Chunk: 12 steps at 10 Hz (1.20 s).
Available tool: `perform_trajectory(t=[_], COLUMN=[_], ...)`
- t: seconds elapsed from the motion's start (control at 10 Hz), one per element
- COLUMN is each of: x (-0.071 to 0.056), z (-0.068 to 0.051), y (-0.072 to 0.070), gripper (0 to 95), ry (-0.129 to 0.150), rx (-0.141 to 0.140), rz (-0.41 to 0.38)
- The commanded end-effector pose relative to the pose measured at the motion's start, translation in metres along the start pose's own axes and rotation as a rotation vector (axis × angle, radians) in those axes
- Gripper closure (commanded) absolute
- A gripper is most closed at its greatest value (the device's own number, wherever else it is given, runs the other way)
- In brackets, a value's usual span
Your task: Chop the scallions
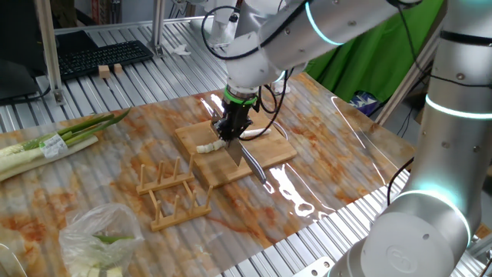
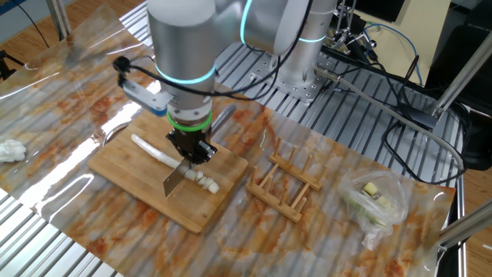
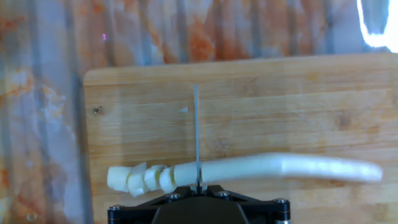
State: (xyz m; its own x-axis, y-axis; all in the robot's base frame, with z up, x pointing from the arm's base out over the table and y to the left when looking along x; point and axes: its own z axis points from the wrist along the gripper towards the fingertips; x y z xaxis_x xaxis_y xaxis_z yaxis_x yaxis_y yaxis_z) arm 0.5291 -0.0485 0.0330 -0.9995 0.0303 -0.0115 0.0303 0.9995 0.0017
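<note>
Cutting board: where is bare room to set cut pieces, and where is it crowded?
The cutting board is bare across its far half, beyond the scallion stalk, either side of the knife blade. It is crowded where the cut pieces lie beside the blade, under the claw.

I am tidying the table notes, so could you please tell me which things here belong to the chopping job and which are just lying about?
Part of the job:
- scallion, some pieces already cut
- knife, held in the end effector
- board

Just lying about:
- wooden rack
- bag of green bits
- labelled green bundle
- white wad
</note>
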Motion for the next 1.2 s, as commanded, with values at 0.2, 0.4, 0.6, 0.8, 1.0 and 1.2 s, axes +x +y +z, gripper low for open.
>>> perform_trajectory(t=[0.2, 0.4, 0.6, 0.8, 1.0, 1.2], x=[0.0, 0.003, 0.006, 0.007, 0.009, 0.01], z=[0.002, -0.015, -0.025, -0.031, -0.038, -0.042], y=[-0.001, -0.004, -0.007, -0.008, -0.011, -0.014], gripper=[95.0, 95.0, 95.0, 95.0, 95.0, 95.0], ry=[0.043, 0.065, 0.069, 0.071, 0.074, 0.071], rx=[0.004, 0.018, 0.022, 0.02, 0.021, 0.032], rz=[-0.011, -0.02, -0.021, -0.014, -0.017, -0.03])
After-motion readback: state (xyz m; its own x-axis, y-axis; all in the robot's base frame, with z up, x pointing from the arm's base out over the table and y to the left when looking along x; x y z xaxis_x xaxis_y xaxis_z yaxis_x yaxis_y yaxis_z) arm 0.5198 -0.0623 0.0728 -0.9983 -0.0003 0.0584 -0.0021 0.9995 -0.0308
